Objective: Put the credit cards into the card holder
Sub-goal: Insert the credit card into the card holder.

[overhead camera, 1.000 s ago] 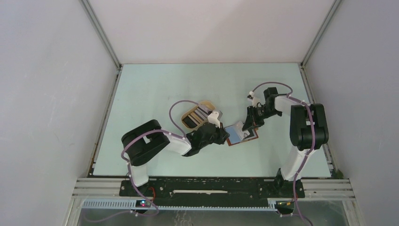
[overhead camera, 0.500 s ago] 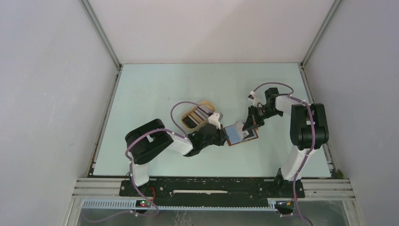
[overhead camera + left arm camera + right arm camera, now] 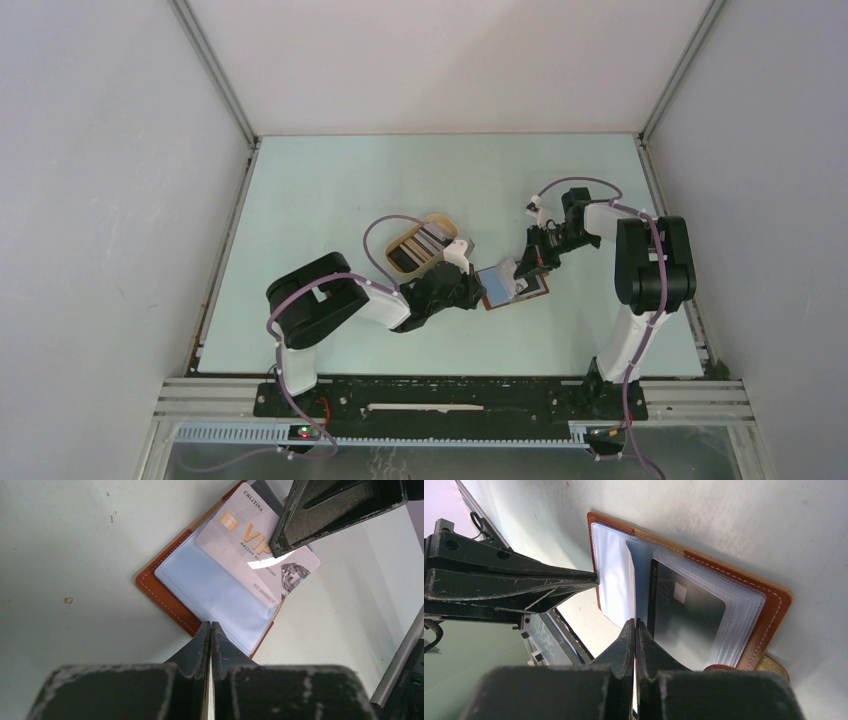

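Observation:
The reddish-brown card holder (image 3: 538,289) lies open on the table, its clear sleeves (image 3: 220,590) fanned out. My left gripper (image 3: 210,625) is shut with its tips pinching the near edge of a sleeve; it also shows in the top view (image 3: 480,290). My right gripper (image 3: 635,623) is shut on the edge of a grey VIP credit card (image 3: 240,530), which lies slanted over the sleeves with one corner past the holder's edge. In the right wrist view the card (image 3: 689,615) is seen nearly edge-on, as a pale strip. The right gripper's fingers (image 3: 330,505) cover part of the card.
An oval tan tray (image 3: 441,220) with several more cards stands just behind the left gripper. The enclosure's white walls ring the pale green table (image 3: 330,200). The left arm's purple cable (image 3: 375,235) loops over the tray.
The left arm's elbow has shifted slightly to the right. Both grippers stay shut at the card holder, which has barely moved.

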### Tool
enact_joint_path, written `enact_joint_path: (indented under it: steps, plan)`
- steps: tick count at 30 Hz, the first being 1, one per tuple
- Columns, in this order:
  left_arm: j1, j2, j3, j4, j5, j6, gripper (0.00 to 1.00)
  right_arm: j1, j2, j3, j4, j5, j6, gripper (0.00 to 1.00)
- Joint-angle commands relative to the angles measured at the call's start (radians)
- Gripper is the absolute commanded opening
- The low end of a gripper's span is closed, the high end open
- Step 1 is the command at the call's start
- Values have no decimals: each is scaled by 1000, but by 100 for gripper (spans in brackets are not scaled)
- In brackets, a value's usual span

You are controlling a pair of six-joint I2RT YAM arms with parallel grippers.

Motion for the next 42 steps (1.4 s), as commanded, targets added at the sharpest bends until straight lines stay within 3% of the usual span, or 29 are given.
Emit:
enact_joint_path:
  steps: [1, 11, 42]
  plan:
    - [-2, 13, 50, -1, 10, 5, 5, 14, 9, 25, 0, 21, -3, 2]
    - [-2, 18, 53, -9, 10, 5, 4, 87, -13, 37, 0, 114, -9, 6]
    - [-2, -6, 21, 23, 10, 5, 3, 249, -106, 47, 0, 368, -80, 40]
